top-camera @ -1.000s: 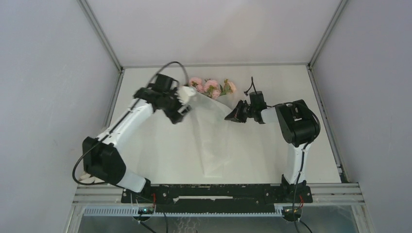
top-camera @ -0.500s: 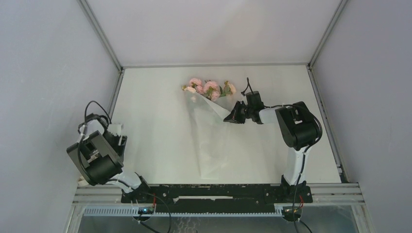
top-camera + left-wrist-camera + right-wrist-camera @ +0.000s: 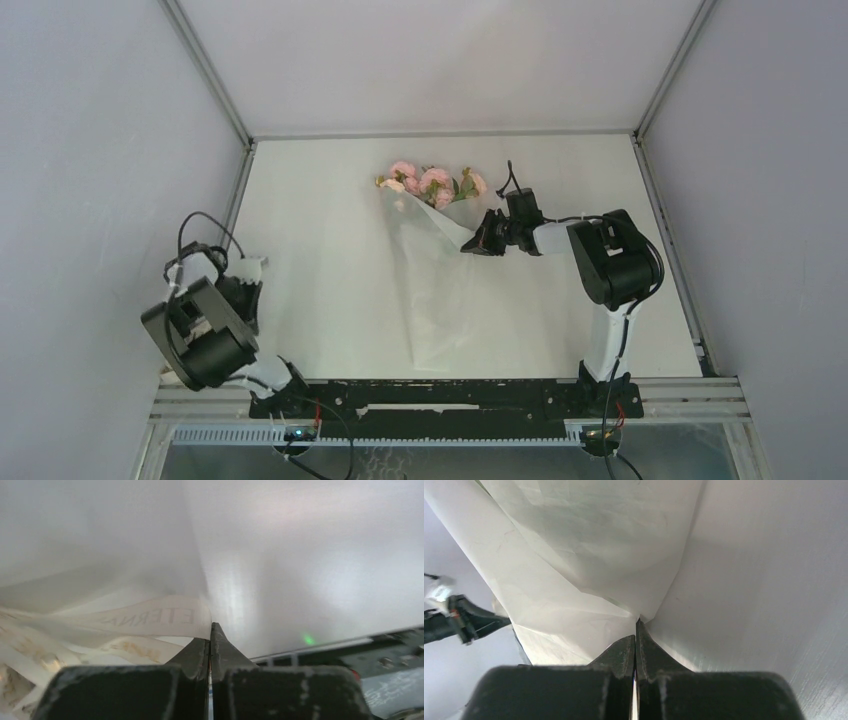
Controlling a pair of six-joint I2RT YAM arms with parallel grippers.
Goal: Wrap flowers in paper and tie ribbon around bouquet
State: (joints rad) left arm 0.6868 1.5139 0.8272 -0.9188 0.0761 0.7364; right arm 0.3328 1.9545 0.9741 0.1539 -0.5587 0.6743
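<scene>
- While the roses (image 3: 430, 182) already lie inside a cone of translucent paper (image 3: 440, 300) at the middle of the tabletop (image 3: 320, 200), blooms to the far side and tail toward the near edge, nothing binds the cone. I judge the wrapping mostly done and the tying not begun.
- Right gripper (image 3: 636, 626): its jaws are fully closed, pinching an edge of the paper just right of the cone's neck, a little nearer than the blooms.
- Left gripper (image 3: 210, 630): it sits well apart at the near left, jaws closed tight at the fold of a loop of cream ribbon (image 3: 150, 622), and appears to have that loop nipped between its tips.
- Left to do, as I read it: carry the ribbon across to the bouquet (image 3: 432, 230), pass it round the neck and knot it.
- Writing: printed capitals on the ribbon loop, seen back to front, seem to read "ETERNA", and the rest blurs out. A lower strand carries fainter print I cannot read. No other label shows.
</scene>
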